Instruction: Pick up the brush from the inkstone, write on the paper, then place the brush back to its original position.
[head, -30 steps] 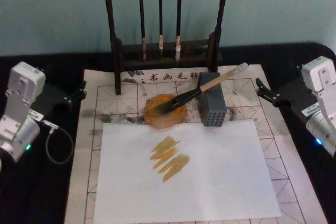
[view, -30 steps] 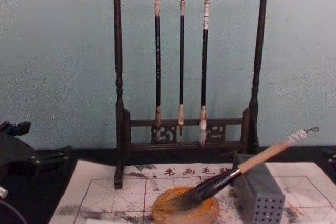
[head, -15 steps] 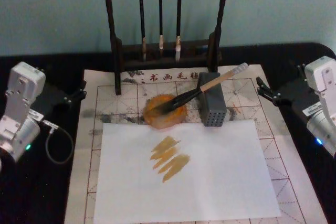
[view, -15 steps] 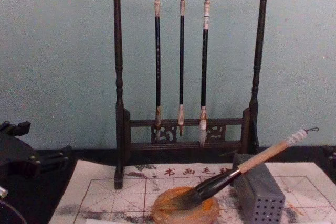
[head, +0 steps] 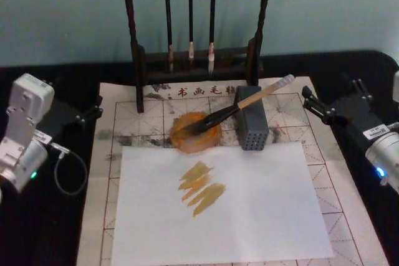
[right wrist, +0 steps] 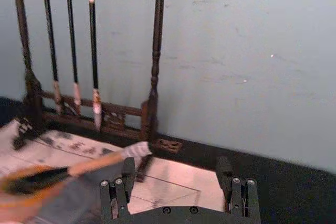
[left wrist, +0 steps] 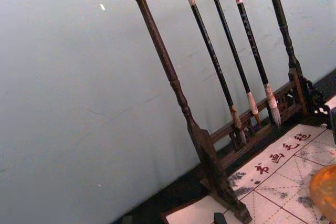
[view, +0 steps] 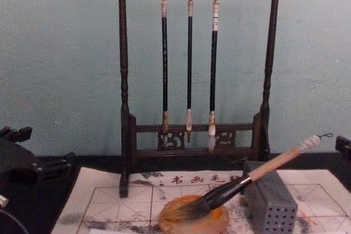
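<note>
Inkstone [head: 186, 143] holding one brush [head: 240, 104], three brushes [head: 191, 10] hanging

The brush [head: 240, 105] has a pale bare-wood handle, a whitish wrapped end and dark bushy bristles, while the inkstone [head: 190, 143] looks like orange-brown glazed ceramic with a faint sheen. The paper [head: 156, 113] is matt, off-white and smudged with grey, and the plain sheet [head: 262, 210] looks smoother and whiter, streaked with dull ochre. The perforated block [head: 252, 130] is matt grey, the rack [head: 138, 66] is dark wood, and the worktop [head: 62, 235] is matt black.
</note>
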Motion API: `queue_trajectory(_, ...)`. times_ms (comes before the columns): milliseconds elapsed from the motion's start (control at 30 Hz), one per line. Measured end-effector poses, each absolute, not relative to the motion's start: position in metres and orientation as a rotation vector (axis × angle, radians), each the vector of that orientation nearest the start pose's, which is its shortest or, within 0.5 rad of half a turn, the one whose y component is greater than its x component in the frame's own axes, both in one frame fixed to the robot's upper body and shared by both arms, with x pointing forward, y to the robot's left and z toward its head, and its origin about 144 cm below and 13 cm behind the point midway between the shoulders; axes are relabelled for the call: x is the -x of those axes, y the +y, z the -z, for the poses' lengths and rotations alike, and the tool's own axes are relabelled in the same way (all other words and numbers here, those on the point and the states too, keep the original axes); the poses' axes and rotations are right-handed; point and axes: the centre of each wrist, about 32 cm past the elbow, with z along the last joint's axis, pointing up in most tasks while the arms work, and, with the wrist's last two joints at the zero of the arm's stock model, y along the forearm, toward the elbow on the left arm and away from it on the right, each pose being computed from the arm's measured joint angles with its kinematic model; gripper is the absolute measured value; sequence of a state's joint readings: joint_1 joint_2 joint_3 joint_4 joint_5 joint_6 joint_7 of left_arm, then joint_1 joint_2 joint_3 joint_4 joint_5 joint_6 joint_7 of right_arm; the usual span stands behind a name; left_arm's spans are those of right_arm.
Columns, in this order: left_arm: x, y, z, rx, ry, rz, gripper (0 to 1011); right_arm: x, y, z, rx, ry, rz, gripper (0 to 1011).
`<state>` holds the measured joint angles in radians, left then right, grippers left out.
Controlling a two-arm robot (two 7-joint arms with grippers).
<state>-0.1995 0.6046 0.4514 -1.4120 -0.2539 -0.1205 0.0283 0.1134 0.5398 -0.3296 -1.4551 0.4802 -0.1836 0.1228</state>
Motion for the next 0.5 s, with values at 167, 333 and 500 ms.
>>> queue_trajectory(167, -0.489, 0.31, -1.14, -0.304, -0.285, -1.248, 1001, -0.475, -0.308, -1.136, -0.049, 0.019, 1.185, 1000)
queue_trajectory(333, -0.489, 0.31, -1.14, -0.304, -0.285, -1.248, 1001, -0.479, -0.308, -1.131, -0.118, 0.127, 1.154, 1000)
queue_trajectory(500, -0.489, 0.31, -1.14, -0.305, -0.285, -1.248, 1001, -0.487, -0.306, -1.126, -0.177, 0.228, 1.115, 1000)
